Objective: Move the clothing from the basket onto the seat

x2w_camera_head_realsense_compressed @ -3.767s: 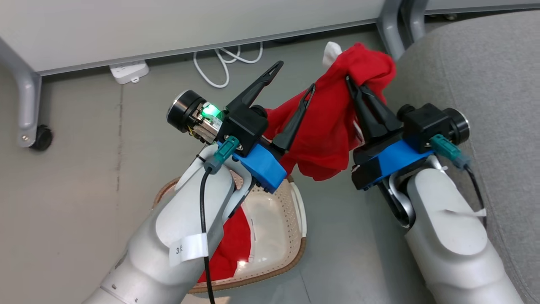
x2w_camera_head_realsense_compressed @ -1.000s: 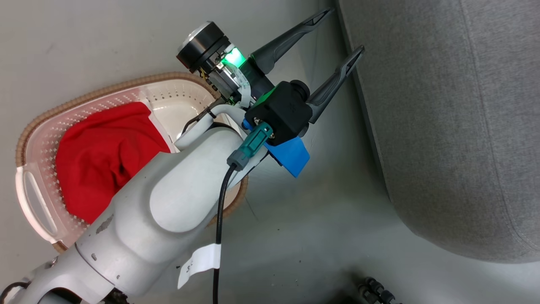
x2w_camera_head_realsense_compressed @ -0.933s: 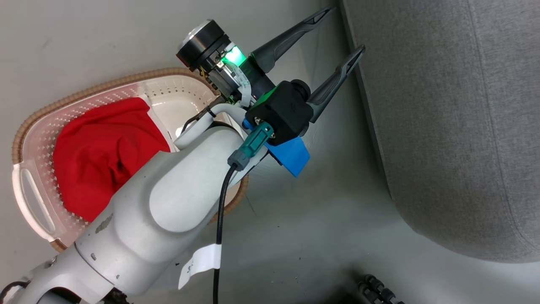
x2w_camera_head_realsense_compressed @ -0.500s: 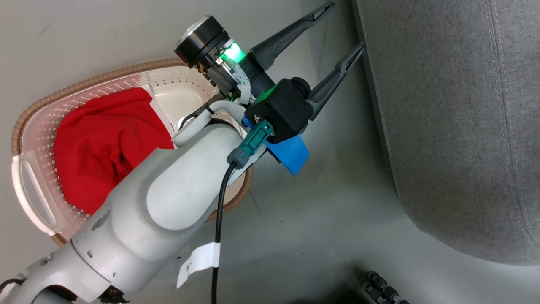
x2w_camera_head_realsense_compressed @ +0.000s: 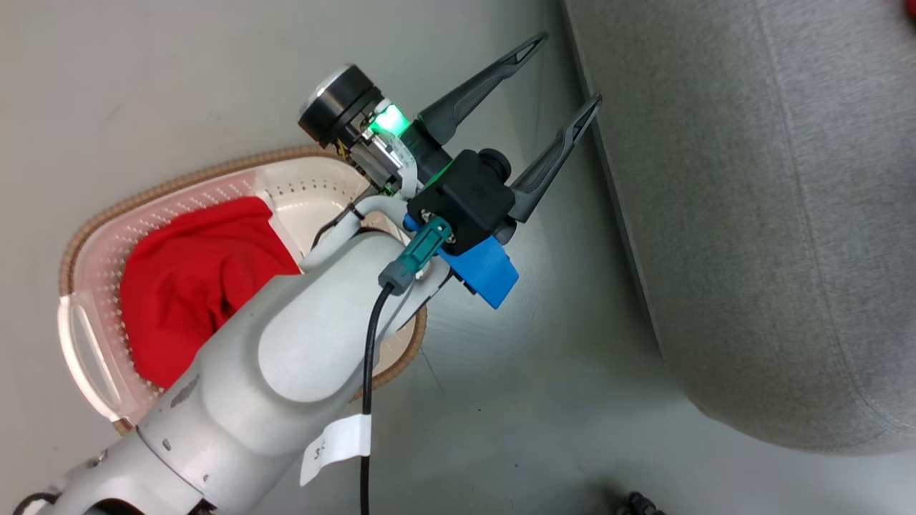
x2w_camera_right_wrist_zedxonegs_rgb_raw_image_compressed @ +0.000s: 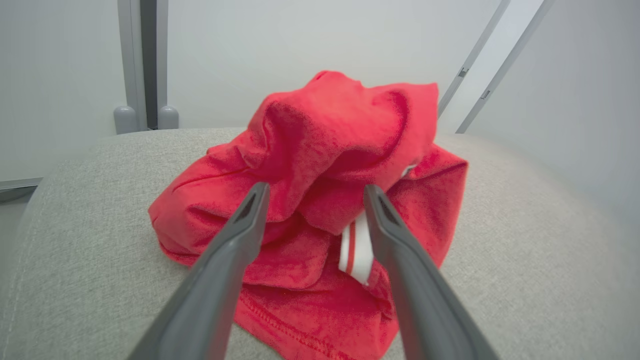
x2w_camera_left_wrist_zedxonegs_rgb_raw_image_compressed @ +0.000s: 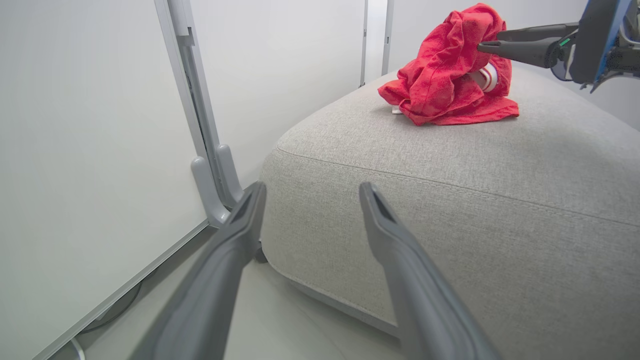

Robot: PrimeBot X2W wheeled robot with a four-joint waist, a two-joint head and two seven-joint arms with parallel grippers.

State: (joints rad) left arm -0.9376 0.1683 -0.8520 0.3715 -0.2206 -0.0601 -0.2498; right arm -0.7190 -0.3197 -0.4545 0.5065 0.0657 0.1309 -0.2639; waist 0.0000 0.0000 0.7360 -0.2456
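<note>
Big change from a few seconds back: the red garment [x2w_camera_left_wrist_zedxonegs_rgb_raw_image_compressed: 445, 75] that the right tool [x2w_camera_right_wrist_zedxonegs_rgb_raw_image_compressed: 316, 186] had pinched in mid-air is down on the seat [x2w_camera_head_realsense_compressed: 751, 214] now. It is heaped in a crumpled mound at the upper right of the left wrist view. The head camera has swung round since then too, so the whole picture sits differently.

The right tool's two dark tapered fingers stand wide apart, straddling the mound's peak and clamping nothing. A white-and-red striped band [x2w_camera_right_wrist_zedxonegs_rgb_raw_image_compressed: 356, 245] peeks out low between them. It's soft, slightly fuzzy cloth with a stitched hem along its lower edge.

The left tool [x2w_camera_head_realsense_compressed: 570, 68] is spread just as wide as before and empty. It hangs over the smooth grey floor [x2w_camera_head_realsense_compressed: 501, 400] at upper centre of the head view, close to the seat's edge. The seat is coarse light-grey weave, rounded at the corner, with a stitched seam.

At the left of the head view the second garment [x2w_camera_head_realsense_compressed: 186, 286] lies bunched in the basket [x2w_camera_head_realsense_compressed: 96, 272]. That's cream perforated plastic with a brown woven-look rim and a white handle, partly behind the pale left forearm [x2w_camera_head_realsense_compressed: 300, 357].
</note>
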